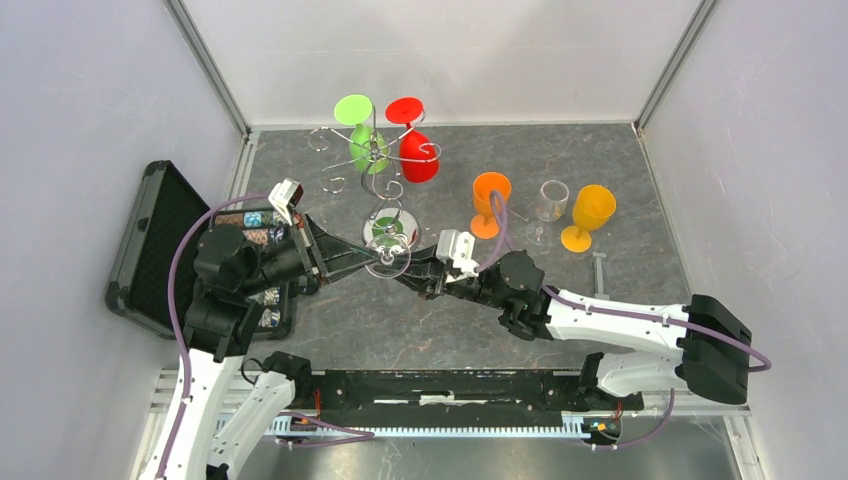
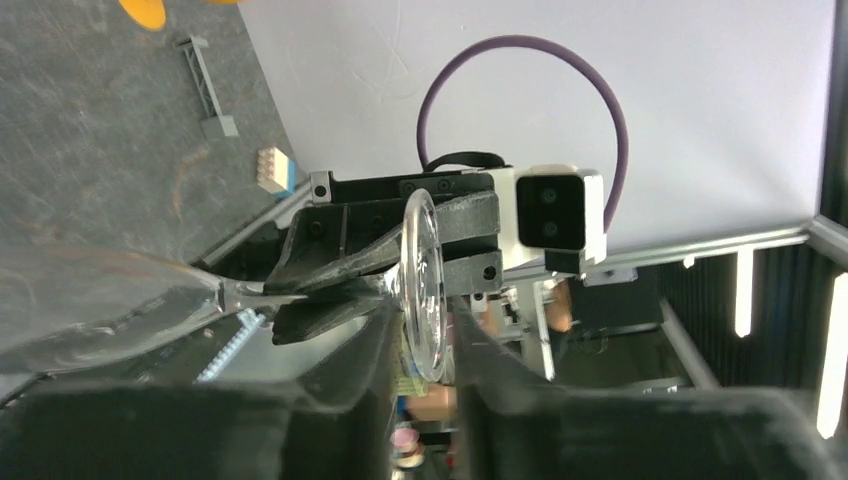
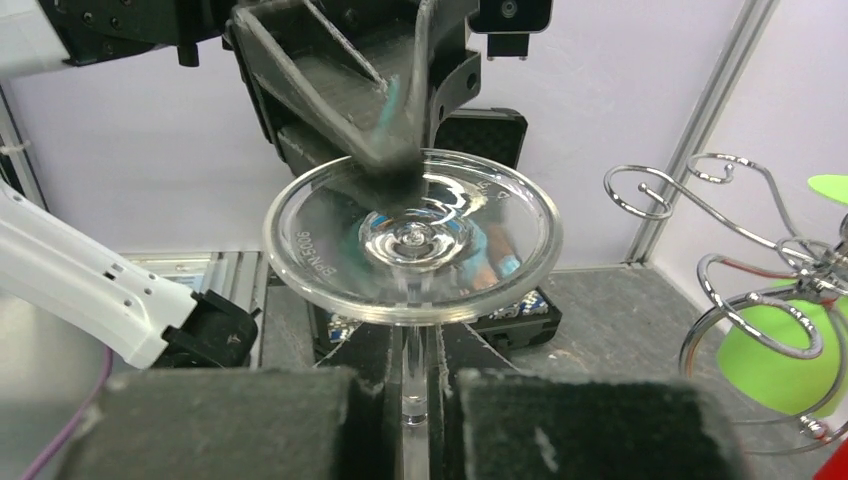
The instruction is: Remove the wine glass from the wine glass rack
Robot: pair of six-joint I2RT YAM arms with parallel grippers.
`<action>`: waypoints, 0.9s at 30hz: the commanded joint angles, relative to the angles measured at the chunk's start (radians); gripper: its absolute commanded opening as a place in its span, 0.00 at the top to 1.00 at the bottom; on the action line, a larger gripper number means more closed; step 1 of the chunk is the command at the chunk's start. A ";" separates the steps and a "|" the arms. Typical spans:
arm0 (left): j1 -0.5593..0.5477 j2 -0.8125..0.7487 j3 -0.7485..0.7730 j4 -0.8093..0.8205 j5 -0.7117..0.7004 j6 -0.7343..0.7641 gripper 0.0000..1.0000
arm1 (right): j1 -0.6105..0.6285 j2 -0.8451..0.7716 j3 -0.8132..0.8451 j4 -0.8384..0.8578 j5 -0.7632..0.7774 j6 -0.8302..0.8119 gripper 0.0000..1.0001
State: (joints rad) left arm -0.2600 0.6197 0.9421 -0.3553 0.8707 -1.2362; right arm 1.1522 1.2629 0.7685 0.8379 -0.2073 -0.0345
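A clear wine glass (image 1: 388, 262) hangs upside down in the air between my two grippers, just in front of the round base of the wine glass rack (image 1: 391, 232). My right gripper (image 1: 408, 270) is shut on its stem (image 3: 413, 370). My left gripper (image 1: 366, 262) has its fingers either side of the foot disc (image 2: 422, 280), slightly open. The right wrist view shows the foot (image 3: 412, 245) face on, with the left gripper (image 3: 395, 165) at its top rim. The bowl (image 2: 90, 310) shows blurred in the left wrist view. The rack's curled arms (image 1: 375, 150) carry a green glass (image 1: 366, 148) and a red glass (image 1: 420, 158).
An orange glass (image 1: 490, 200), a clear glass (image 1: 550, 205) and a yellow glass (image 1: 590, 215) stand upright at the right of the mat. An open black case (image 1: 150, 250) lies at the left beside my left arm. The rack's arms (image 3: 740, 250) are near my right gripper's right side.
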 commanded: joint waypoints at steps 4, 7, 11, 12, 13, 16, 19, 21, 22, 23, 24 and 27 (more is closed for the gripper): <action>-0.005 -0.045 0.003 0.069 -0.037 0.078 0.15 | 0.006 -0.066 -0.020 0.165 0.140 0.089 1.00; -0.005 -0.074 -0.048 0.092 -0.095 0.126 0.06 | 0.006 -0.136 -0.091 0.262 0.257 0.127 1.00; -0.005 -0.116 -0.156 0.218 -0.130 0.126 0.01 | 0.006 -0.246 -0.190 0.390 0.442 0.196 1.00; -0.006 -0.123 -0.187 0.245 -0.141 0.123 0.00 | 0.006 -0.271 -0.207 0.418 0.490 0.216 1.00; -0.005 -0.130 -0.219 0.266 -0.151 0.111 0.00 | 0.007 -0.289 -0.224 0.446 0.538 0.241 1.00; -0.014 -0.126 -0.311 0.417 -0.129 0.029 0.00 | 0.006 -0.333 -0.258 0.495 0.666 0.333 1.00; -0.048 -0.115 -0.380 0.543 -0.146 -0.040 0.00 | 0.006 -0.351 -0.268 0.505 0.743 0.429 1.00; -0.068 -0.109 -0.389 0.575 -0.164 -0.048 0.00 | 0.006 -0.358 -0.270 0.501 0.773 0.476 1.00; -0.077 -0.105 -0.388 0.588 -0.169 -0.055 0.01 | 0.006 -0.362 -0.272 0.492 0.791 0.495 1.00; -0.085 -0.100 -0.388 0.604 -0.173 -0.073 0.02 | 0.006 -0.365 -0.274 0.484 0.805 0.519 1.00; -0.094 -0.092 -0.389 0.627 -0.172 -0.088 0.03 | 0.006 -0.366 -0.276 0.481 0.816 0.532 1.00; -0.121 -0.073 -0.400 0.669 -0.178 -0.152 0.10 | 0.007 -0.363 -0.278 0.471 0.841 0.568 1.00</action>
State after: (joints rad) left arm -0.3511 0.5354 0.5442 0.1497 0.7109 -1.2823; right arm 1.1564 0.9127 0.4919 1.2705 0.5468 0.4301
